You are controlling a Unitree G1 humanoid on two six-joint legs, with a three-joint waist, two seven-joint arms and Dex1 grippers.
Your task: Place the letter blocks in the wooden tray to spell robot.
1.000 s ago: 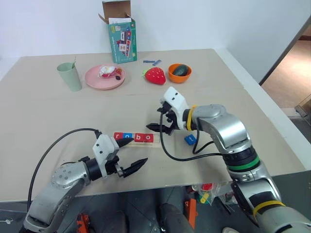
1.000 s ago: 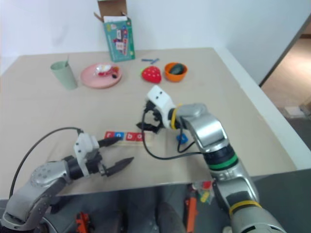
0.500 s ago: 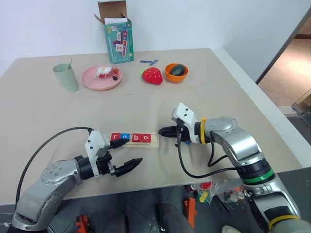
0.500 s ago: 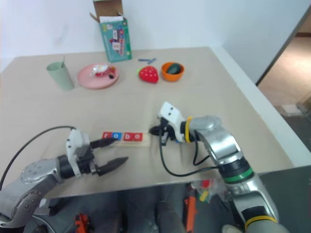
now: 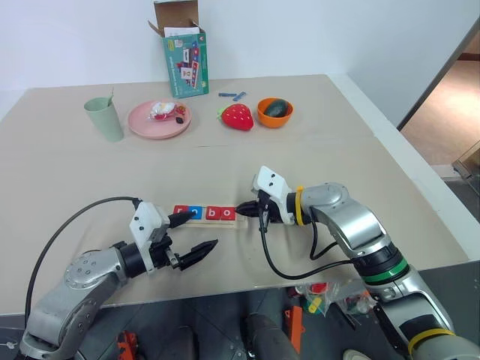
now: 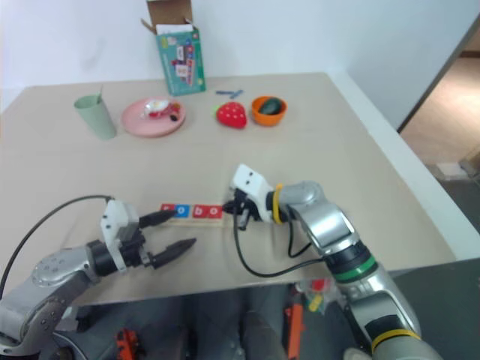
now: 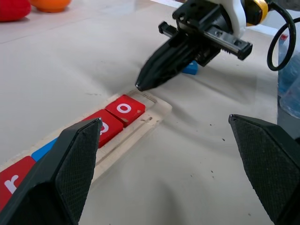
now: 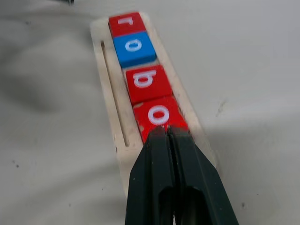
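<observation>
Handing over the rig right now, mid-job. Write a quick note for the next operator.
Right gripper: shut, empty, tips at the last red o tile in the wooden tray.
Left gripper: open, empty, beside the tray's r end.
Done: r, o, b, o sit in the tray in order.
Left: the blue tile lies on the table behind the right gripper; its letter is hidden. It likely goes in the free end slot.

Even, bright, diffuse light is seen across the tabletop [image 5: 90,172]; no glare is noted. Soft shadows are cast close under both arms. The right eye view is rendered slightly hazier than the left. In the right wrist view the right pincer [image 8: 168,133] is blurred, and the tray's [image 8: 108,93] far end is softened.
</observation>
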